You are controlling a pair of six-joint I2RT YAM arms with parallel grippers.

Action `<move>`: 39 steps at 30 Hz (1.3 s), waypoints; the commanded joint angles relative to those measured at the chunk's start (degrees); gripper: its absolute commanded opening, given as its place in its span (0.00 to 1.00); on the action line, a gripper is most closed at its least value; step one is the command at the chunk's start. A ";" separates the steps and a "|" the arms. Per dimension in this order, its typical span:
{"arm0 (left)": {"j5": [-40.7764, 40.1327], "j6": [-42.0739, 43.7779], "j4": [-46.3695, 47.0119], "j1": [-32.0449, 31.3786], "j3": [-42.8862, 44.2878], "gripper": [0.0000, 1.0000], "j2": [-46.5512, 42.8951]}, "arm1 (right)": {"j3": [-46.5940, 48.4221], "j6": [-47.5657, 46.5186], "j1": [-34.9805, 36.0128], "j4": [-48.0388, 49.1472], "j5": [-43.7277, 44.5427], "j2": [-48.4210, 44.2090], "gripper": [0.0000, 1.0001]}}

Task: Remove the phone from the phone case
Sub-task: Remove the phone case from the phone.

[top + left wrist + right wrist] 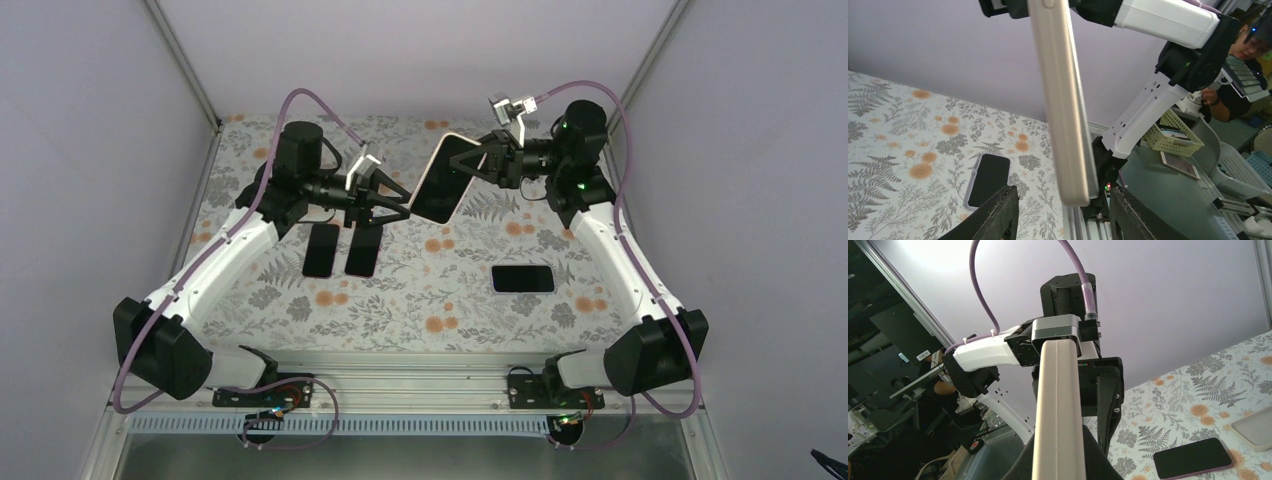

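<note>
Top external view: the phone (445,180) is held clear of the table (420,310), over its far middle, tilted with the dark screen facing up. The right gripper (480,162) is clamped on the phone's edge at its 2 o'clock. The left gripper (407,207) sits at the phone's 8 o'clock with its jaws apart, the tips close to the lower corner.

In the left wrist view the cream phone case (1063,100) runs down edge-on, and its lower end hangs between the two spread fingers (998,215) with a gap on each side. In the right wrist view the same cream edge rises from between that gripper's closed fingers.

A first spare handset (321,249) and a second spare handset (363,250) lie flat side by side at the left gripper's 7 o'clock. A third spare handset (523,278) lies at the phone's 5 o'clock.
</note>
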 commanded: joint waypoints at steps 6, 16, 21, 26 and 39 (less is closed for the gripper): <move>-3.23 -0.61 1.82 -0.29 1.02 0.41 1.04 | -0.72 2.89 -0.43 4.72 -0.09 -1.63 0.04; 0.94 -1.06 2.92 0.18 0.16 0.42 0.84 | -1.04 2.51 -0.52 4.46 -0.20 -2.07 0.04; 1.75 -2.04 4.01 1.41 -1.22 0.45 -0.20 | -1.26 2.09 -0.54 4.21 0.07 -1.76 0.04; 0.01 -2.16 4.48 1.56 -2.39 0.45 -0.39 | -1.26 2.30 -0.54 4.43 0.01 -1.63 0.04; 3.14 -5.18 7.70 1.28 -3.52 0.48 -0.65 | -1.81 2.07 -0.56 4.27 1.09 -1.52 0.04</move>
